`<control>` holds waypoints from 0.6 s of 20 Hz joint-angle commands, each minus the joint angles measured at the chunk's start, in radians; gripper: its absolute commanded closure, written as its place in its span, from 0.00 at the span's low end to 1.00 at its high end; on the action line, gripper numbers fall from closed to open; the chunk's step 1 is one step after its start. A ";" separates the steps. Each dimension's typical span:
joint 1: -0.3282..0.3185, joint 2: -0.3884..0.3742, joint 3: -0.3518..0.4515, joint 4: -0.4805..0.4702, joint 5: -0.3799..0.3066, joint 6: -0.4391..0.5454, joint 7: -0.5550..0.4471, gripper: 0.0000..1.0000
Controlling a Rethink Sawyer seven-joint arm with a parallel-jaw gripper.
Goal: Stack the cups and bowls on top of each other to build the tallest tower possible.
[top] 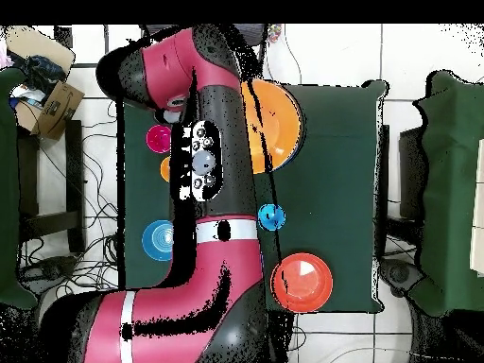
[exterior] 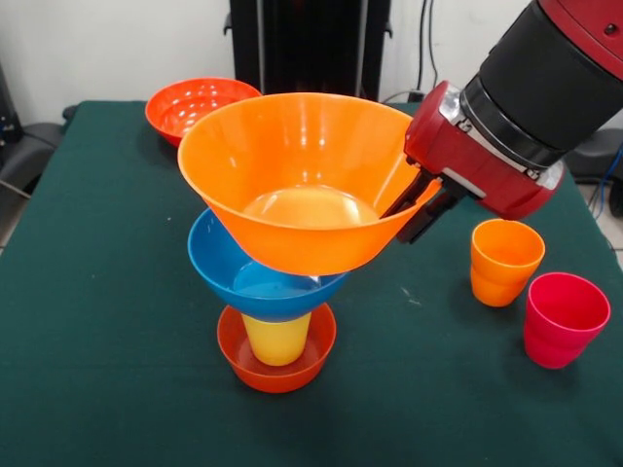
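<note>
The tower stands mid-table: a small red-orange bowl [exterior: 277,370] at the bottom, a yellow cup [exterior: 275,339] in it, a large blue bowl [exterior: 243,272] on the cup, and a large light orange bowl [exterior: 302,175] held above it, tilted. My gripper [exterior: 417,206] is shut on the orange bowl's right rim, one finger inside and one outside. An orange cup [exterior: 503,261] and a pinkish red cup [exterior: 565,319] stand to the right of the tower. The medium red-orange bowl [exterior: 195,105] sits at the far left. The purple bowl is out of view.
In the overhead view my arm and the orange bowl [top: 282,113] cover the tower. A round blue piece [top: 158,239] and a smaller teal-blue one [top: 271,216] sit near the robot's base, by the red-orange bowl [top: 302,281]. The green table [exterior: 97,321] reaches the picture's edges.
</note>
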 commanded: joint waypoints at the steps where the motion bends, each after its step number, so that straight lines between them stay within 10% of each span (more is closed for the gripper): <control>1: -0.021 -0.040 0.012 0.116 0.012 -0.007 -0.189 1.00; 12: -0.051 -0.091 -0.014 0.237 0.018 -0.106 -0.193 1.00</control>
